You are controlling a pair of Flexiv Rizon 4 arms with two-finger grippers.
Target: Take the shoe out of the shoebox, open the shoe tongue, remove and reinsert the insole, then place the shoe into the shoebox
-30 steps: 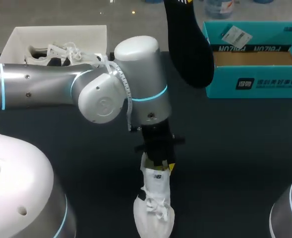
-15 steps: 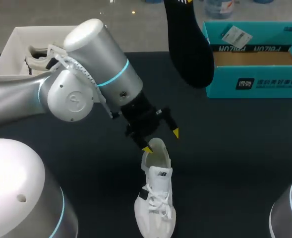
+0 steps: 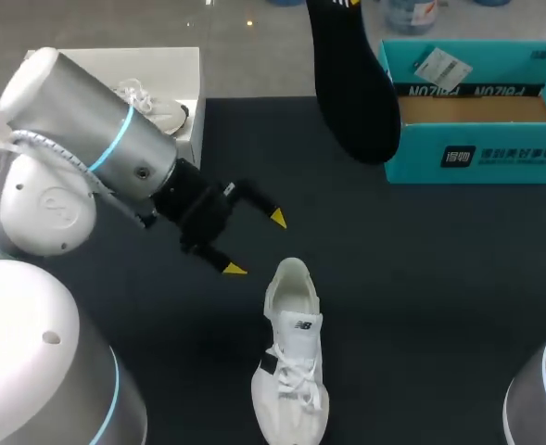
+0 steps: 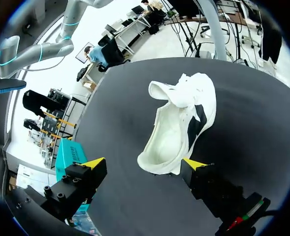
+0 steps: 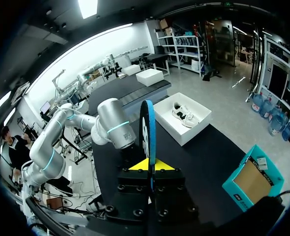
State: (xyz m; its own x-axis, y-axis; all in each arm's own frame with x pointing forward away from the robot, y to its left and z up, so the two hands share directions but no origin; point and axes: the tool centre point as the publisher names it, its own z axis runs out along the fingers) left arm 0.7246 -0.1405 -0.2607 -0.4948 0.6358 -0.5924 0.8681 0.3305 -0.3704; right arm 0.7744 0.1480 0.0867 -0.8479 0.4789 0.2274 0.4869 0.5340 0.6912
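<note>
The white shoe (image 3: 291,371) lies on the dark table (image 3: 439,278) closest to the robot, toe towards it and heel opening away, laces loose. In the left wrist view the shoe (image 4: 179,123) sits just ahead of the fingers with its tongue pulled up and its mouth gaping.

A second ago the left hand (image 3: 255,244) was clamped on the tongue. Half a second ago it had let go and hung just above the heel. Now it has drawn back to the left, its fingers spread wide and holding nothing, clear of the shoe. The shoe has not moved.

Farther back, the right hand (image 5: 148,164) pinches the dark insole (image 5: 148,132) edge-on between its tips. The insole (image 3: 351,83) hangs high over the table as before. So the insole is out, and putting it back looks like the step to come, with the shoe unsupported.

At the far edge stand the teal shoebox (image 3: 476,153) and a white box (image 3: 191,69).

The right hand is outside the head view, the insole's top is cut off, and the left arm hides most of the white box.
</note>
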